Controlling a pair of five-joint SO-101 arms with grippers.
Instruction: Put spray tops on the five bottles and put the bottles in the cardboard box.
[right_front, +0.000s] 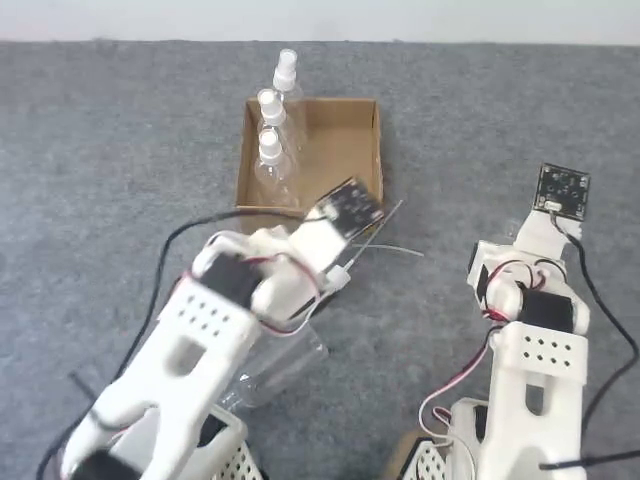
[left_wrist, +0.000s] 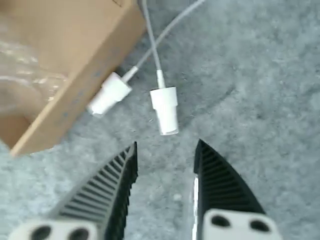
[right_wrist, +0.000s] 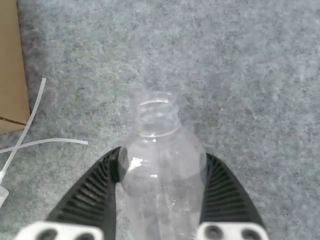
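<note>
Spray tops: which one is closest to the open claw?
The spray top lying clear of the cardboard box, straight ahead of the left gripper. The other spray top lies aside, right beside that box.

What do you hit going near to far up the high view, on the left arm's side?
Clear bottle lying on its side → loose spray tops → cardboard box holding three capped bottles.

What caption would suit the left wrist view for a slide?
Open left end effector near two spray tops lying beside the box.
</note>
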